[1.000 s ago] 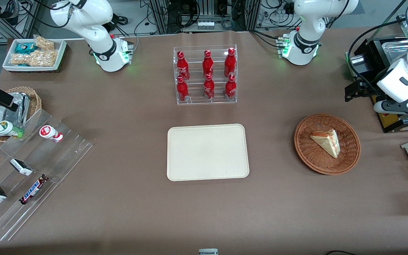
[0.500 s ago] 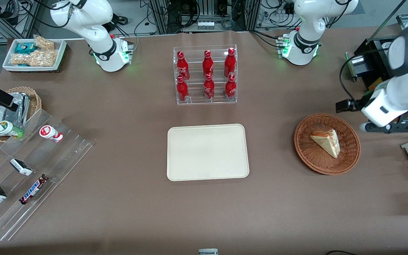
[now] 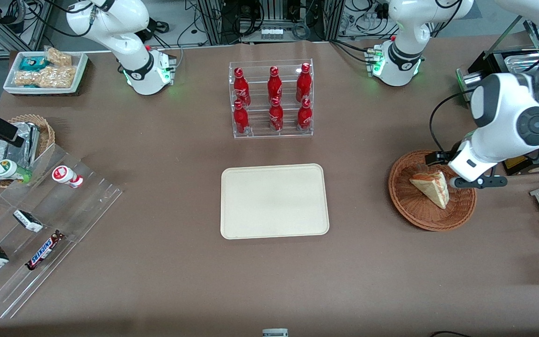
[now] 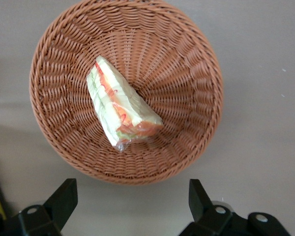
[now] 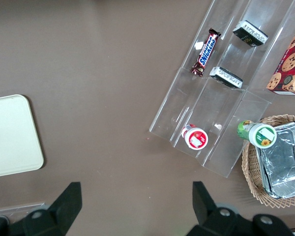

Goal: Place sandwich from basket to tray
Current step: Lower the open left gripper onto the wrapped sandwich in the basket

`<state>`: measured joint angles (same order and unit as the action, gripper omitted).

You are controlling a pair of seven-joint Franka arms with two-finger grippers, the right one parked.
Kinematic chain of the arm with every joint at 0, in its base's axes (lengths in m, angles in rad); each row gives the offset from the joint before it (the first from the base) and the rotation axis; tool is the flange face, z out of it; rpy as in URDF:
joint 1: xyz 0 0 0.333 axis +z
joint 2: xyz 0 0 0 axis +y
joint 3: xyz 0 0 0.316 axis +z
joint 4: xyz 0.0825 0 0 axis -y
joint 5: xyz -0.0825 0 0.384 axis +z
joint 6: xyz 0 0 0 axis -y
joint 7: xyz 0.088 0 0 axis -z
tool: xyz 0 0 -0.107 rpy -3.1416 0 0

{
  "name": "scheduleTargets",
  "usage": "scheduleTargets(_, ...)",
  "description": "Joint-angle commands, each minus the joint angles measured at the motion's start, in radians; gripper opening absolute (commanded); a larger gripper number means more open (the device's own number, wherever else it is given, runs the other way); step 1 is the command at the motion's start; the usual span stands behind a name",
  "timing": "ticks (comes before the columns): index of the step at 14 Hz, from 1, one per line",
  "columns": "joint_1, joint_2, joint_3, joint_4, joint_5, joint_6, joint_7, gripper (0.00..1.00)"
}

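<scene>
end effector (image 4: 130,206) open, hovering above basket (image 4: 196,64) rim, sandwich (image 4: 120,105) just beside.

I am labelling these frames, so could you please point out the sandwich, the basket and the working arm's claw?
sandwich (image 4: 120,109): left wrist view, middle of its layered edge.
basket (image 3: 410,211): front view, bare woven wall.
claw (image 4: 132,199): left wrist view, midway between its open fingertips, above the basket's edge.

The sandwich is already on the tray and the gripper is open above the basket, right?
Not quite. The sandwich lies in the basket, not on the tray, which holds nothing. The left wrist view shows it, with the gripper open above the basket.
</scene>
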<state>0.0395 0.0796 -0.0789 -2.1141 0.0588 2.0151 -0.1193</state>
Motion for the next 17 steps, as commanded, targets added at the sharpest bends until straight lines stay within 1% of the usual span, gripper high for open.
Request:
scheduleTargets(1, 0.014, -0.015, -0.001, -0.076, 0.021, 0.111, -0.149, 1.00)
scheduleTargets(5, 0.042, 0.061, -0.002, -0.075, 0.019, 0.215, -0.478, 1.00)
scheduleTargets(8, 0.080, 0.104, -0.001, -0.079, 0.015, 0.292, -0.589, 1.00)
scheduleTargets(11, 0.086, 0.141, -0.002, -0.083, 0.007, 0.341, -0.678, 1.00)
scheduleTargets(12, 0.086, 0.153, -0.002, -0.081, 0.003, 0.355, -0.721, 0.97)
scheduleTargets(13, 0.083, 0.166, -0.002, -0.081, 0.003, 0.364, -0.774, 0.89)
scheduleTargets(15, 0.076, 0.180, -0.005, -0.083, 0.001, 0.364, -0.920, 0.37)
scheduleTargets(16, 0.074, 0.181, -0.007, -0.083, 0.003, 0.358, -0.927, 0.21)
scheduleTargets(17, 0.072, 0.175, -0.009, -0.081, 0.003, 0.343, -0.925, 0.11)
